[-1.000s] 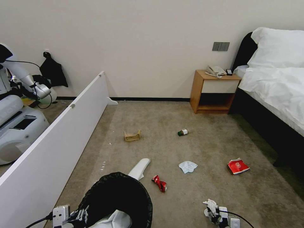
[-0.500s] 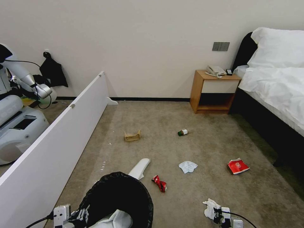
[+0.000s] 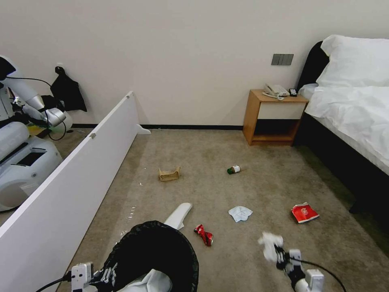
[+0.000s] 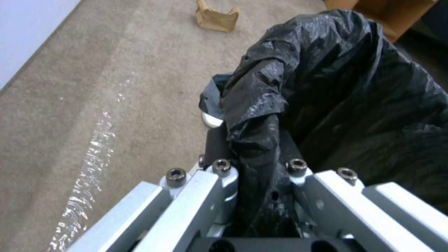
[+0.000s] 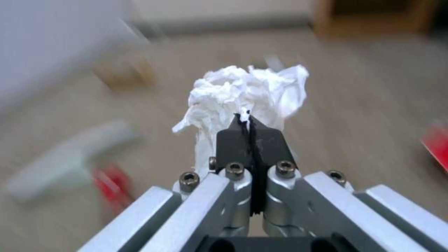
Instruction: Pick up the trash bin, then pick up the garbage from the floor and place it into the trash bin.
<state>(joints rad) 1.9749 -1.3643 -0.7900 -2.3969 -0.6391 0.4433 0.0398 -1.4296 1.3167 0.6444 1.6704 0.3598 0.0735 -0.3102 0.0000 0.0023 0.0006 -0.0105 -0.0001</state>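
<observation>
Tissue (image 3: 268, 242), a crumpled white one, is now off the carpet (image 3: 251, 186): the right claw (image 3: 279, 256) is clenched on it, and in the right wrist view the black fingers (image 5: 231, 140) are pressed together with the paper standing out above them. Half a second ago the same tissue was lower and nearer to the bottom edge of the head view; now it has gone up and a little forward, and its outline is smeared, so I judge the arm is lifting at this moment. The pick itself therefore seems done, and what remains for this piece is the way to the bin (image 3: 152, 253).

The bin is at the robot's front left, lined with a black bag (image 4: 355, 91). The left claw (image 4: 252, 168) grasps its edge, with the bag's plastic bunched between the fingers. Something white already lies inside the bin. The bin and the tissue are well apart, with the red can (image 3: 204, 235) on the floor between them.

Other garbage is not yet collected: a white slipper (image 3: 178, 215) just beside the bin, a second tissue (image 3: 240, 213), a red packet (image 3: 304, 213), a brown paper bag (image 3: 169, 174) and a small bottle (image 3: 234, 169) farther off, toward the nightstand (image 3: 275, 117). So I think the task is still far from its end.
</observation>
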